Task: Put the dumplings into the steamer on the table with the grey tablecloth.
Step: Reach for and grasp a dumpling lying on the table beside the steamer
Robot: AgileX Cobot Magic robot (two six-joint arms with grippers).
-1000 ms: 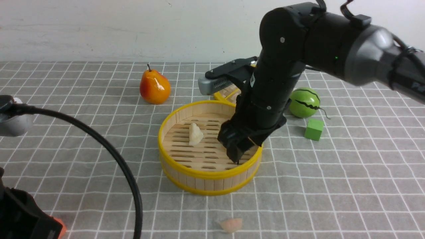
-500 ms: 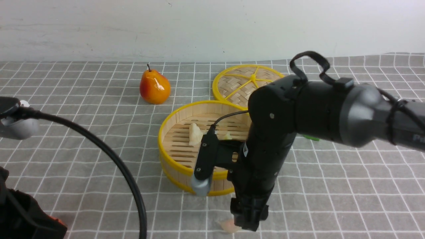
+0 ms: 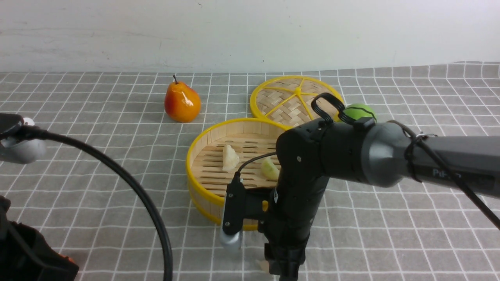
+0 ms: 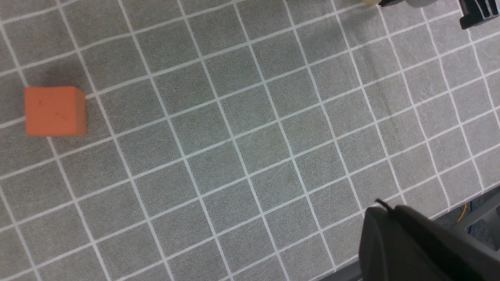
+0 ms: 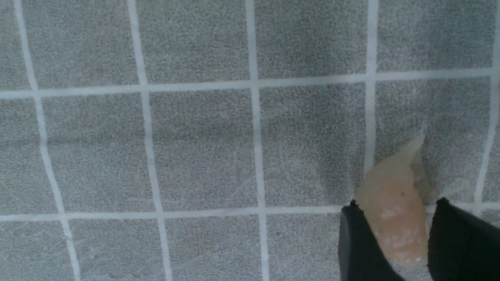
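Right jaws parted around pinkish dumpling (image 5: pixel 398 222) on grey tablecloth (image 5: pixel 203 152).

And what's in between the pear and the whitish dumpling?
In the front view, bare grey tablecloth, then the steamer's yellow rim and wall, lie between the pear and whitish dumpling.

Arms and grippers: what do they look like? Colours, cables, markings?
Right arm: black rounded housings, silver-grey ring, looping black cable, pale lettering on the link, partly legible. Right gripper: black, narrow fingers. Left arm: black and silver-grey parts, thick black cable arcing out. Left gripper: dark, pointed tip.
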